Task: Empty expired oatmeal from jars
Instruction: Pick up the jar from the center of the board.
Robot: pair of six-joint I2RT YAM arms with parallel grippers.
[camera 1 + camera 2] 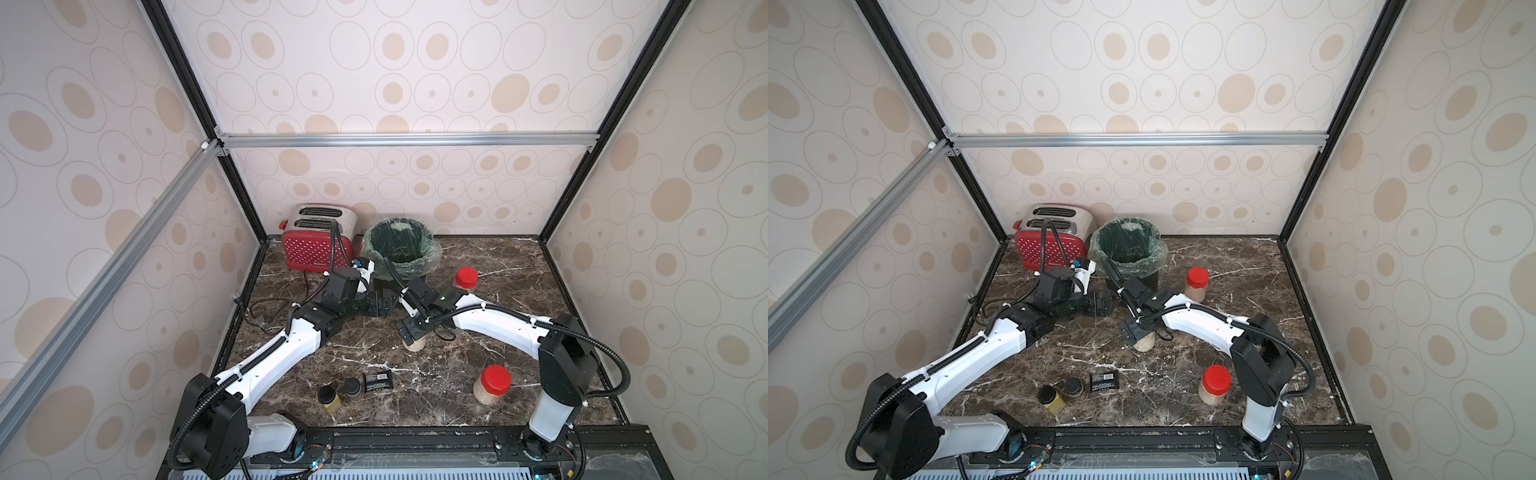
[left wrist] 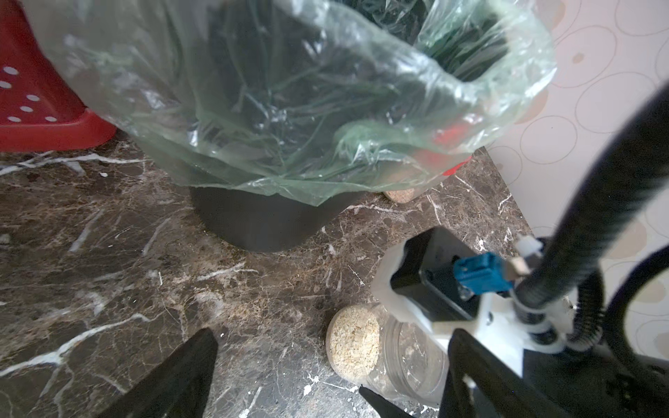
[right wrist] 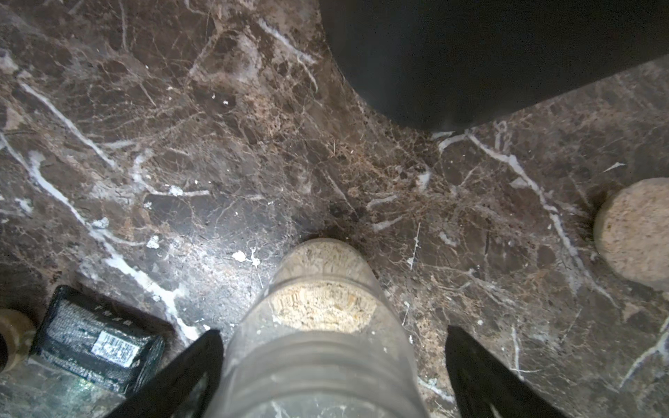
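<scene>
A lidless clear jar (image 1: 414,344) (image 1: 1145,343) stands upright mid-table with pale oatmeal (image 3: 322,307) in its lower part. My right gripper (image 3: 332,331) (image 1: 411,332) comes down over its threaded neck, open, one finger on each side with a small gap. In the left wrist view the same jar (image 2: 362,347) shows under the right wrist. My left gripper (image 2: 332,333) (image 1: 384,307) hangs open and empty in front of the bin. Two jars with red lids stand to the right, one near the bin (image 1: 466,282) (image 1: 1196,284), the other towards the front (image 1: 492,384) (image 1: 1215,384).
A black bin with a green liner (image 1: 432,249) (image 1: 1158,249) stands at the back, a red toaster (image 1: 311,249) to its left with its cord (image 1: 262,316) on the table. Two black-lidded spice jars (image 1: 330,399) (image 1: 353,388) and a black packet (image 1: 378,380) lie near the front.
</scene>
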